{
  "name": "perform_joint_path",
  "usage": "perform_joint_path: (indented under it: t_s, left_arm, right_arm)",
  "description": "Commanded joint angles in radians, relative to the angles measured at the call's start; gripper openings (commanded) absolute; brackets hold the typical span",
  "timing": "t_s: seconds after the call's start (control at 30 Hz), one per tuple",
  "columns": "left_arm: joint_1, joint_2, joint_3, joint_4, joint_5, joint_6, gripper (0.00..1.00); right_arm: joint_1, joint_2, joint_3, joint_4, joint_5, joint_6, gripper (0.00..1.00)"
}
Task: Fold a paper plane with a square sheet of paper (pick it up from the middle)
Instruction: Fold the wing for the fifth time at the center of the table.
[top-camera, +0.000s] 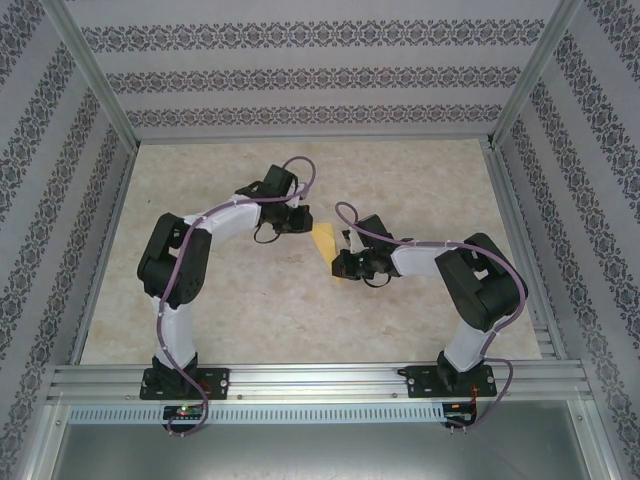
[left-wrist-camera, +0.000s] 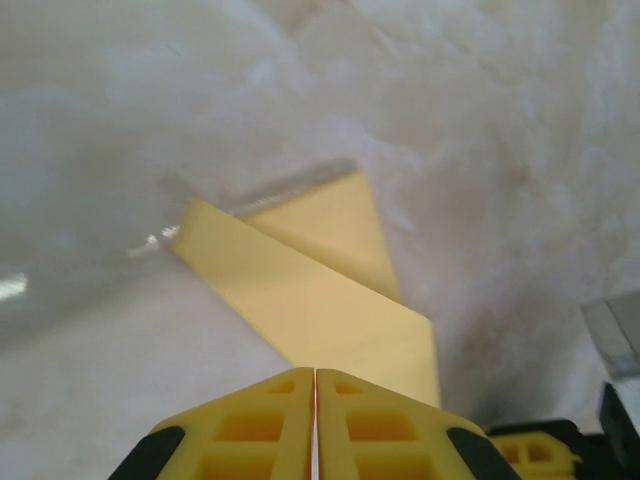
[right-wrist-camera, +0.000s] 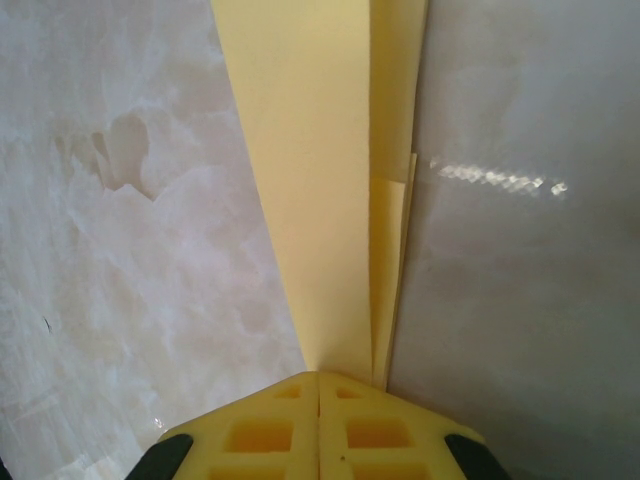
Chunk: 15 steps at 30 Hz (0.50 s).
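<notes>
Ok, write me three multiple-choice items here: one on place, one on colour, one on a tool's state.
1. Where is the folded yellow paper? A) between the left tool and the right tool B) left of both C) right of both
2. What colour are the left tool's fingers? A) blue B) yellow C) red
3. How is the right tool? A) wide open B) shut on nothing C) shut on the paper
Key: 1 A, a tool sits at each end; 2 B, seen in the left wrist view; 3 C, paper runs out between its closed fingers.
</notes>
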Motion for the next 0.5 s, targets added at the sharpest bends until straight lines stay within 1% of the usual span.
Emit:
perform_joint_path:
  t_s: [0.0, 0.1, 0.23, 0.47]
  left_arm:
    - [-0.034, -0.015, -0.063, 0.097, 0.097, -0.081, 0.10]
    - [-0.068, 0.011, -0.084, 0.125, 0.161, -0.117, 0.10]
    - [-0.097, 0.062, -0.065, 0.121, 0.174, -0.129, 0.09]
    - [-0.103, 0.111, -0.042, 0.151, 0.216, -0.151, 0.07]
  right_arm:
    - [-0.006, 0.072, -0.067, -0.235, 0.106, 0.002, 0.06]
    - [-0.007, 0.071, -0.065, -0.233, 0.101, 0.003, 0.03]
    - [-0.007, 0.073, -0.060, -0.239, 0.099, 0.003, 0.00]
    - [-0.006, 0.075, -0.060, -0.241, 0.099, 0.006, 0.00]
